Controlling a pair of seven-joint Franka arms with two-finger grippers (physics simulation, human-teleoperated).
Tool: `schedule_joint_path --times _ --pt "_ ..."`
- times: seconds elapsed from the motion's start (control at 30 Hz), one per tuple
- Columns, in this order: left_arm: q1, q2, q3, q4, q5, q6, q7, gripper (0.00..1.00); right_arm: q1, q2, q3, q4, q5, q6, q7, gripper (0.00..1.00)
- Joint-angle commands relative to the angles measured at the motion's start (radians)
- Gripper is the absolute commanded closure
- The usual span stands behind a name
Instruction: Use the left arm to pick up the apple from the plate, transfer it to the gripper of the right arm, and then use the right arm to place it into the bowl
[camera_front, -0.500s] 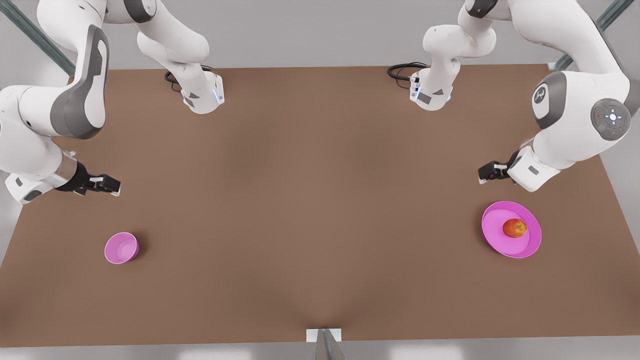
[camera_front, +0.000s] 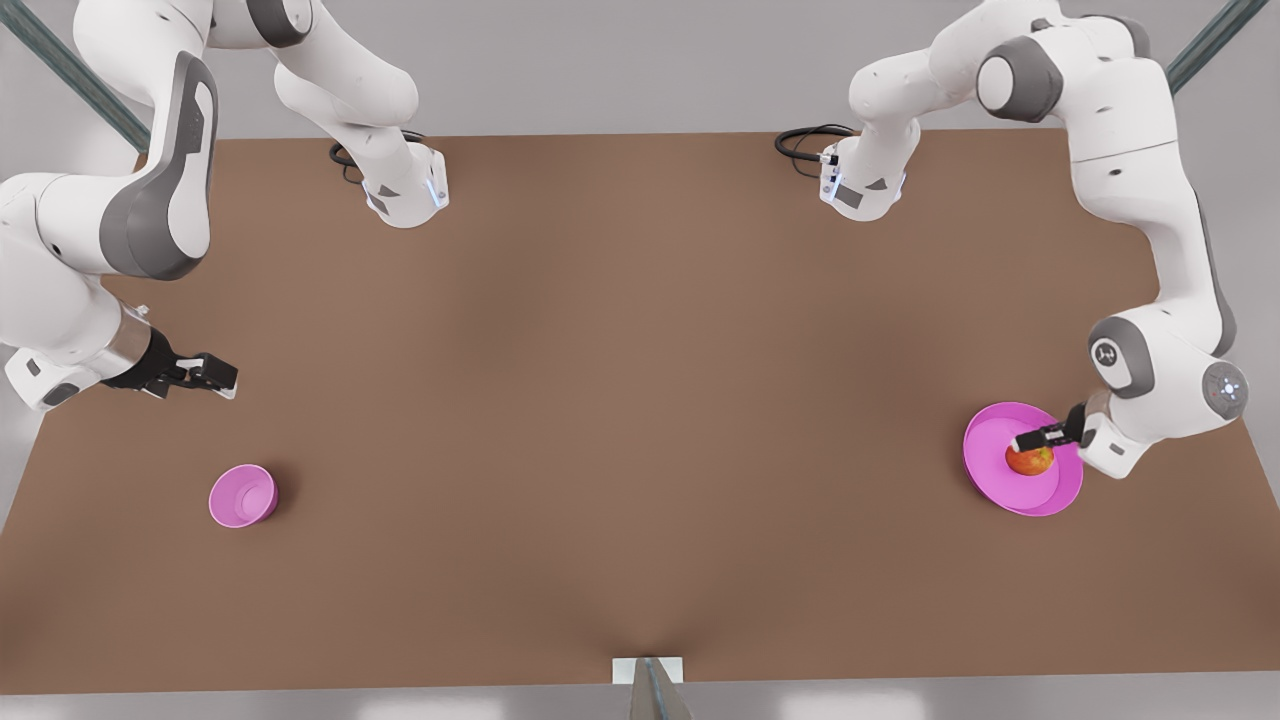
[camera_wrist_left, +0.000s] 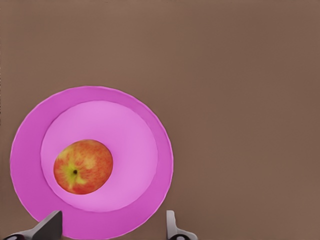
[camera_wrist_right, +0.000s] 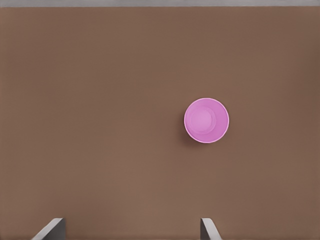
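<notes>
The red-orange apple (camera_front: 1030, 462) (camera_wrist_left: 83, 166) lies on the wide pink plate (camera_front: 1000, 488) (camera_wrist_left: 145, 120) at the front view's right. My left gripper (camera_front: 1036, 439) (camera_wrist_left: 111, 230) hangs just above the apple, open, its two fingertips (camera_wrist_left: 50, 227) apart over the plate's edge, nothing between them. The small deep pink bowl (camera_front: 242, 496) (camera_wrist_right: 206, 120) stands empty at the front view's left. My right gripper (camera_front: 205, 375) (camera_wrist_right: 130, 230) waits open above the table, a little behind the bowl.
Both arm bases (camera_front: 405, 195) (camera_front: 860, 190) stand at the brown table's far edge with black cables (camera_front: 805, 140) beside them. A small white bracket (camera_front: 648, 672) sits at the middle of the near edge. Wide bare tabletop (camera_front: 640, 400) separates bowl and plate.
The left arm has swung down and toward the near edge, bringing its gripper from behind the plate to just over the apple. The right gripper has barely shifted.
</notes>
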Motion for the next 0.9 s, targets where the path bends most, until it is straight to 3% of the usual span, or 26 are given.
schedule_joint_path --times 0.0,0.17,0.43,0.8,0.87 --pt "0.035 0.021 0.000 -0.005 -0.020 0.190 0.419 0.00 0.000 -0.002 0.000 0.001 0.001 0.002 -0.019 0.00" --pt "0.061 0.093 0.000 -0.019 -0.026 0.302 0.505 0.00 0.000 0.000 0.000 0.001 0.001 0.002 -0.019 0.00" --pt "0.075 0.162 0.000 -0.026 -0.026 0.330 0.507 0.00 -0.001 0.006 -0.001 0.002 0.004 0.003 -0.031 0.00" --pt "0.076 0.162 0.000 -0.083 -0.026 0.330 0.508 0.00 -0.009 0.006 -0.003 0.002 0.002 0.003 -0.031 0.00" --pt "0.075 0.162 0.000 -0.083 -0.026 0.338 0.508 0.04 -0.009 0.006 -0.003 0.002 0.002 0.003 -0.031 0.00"
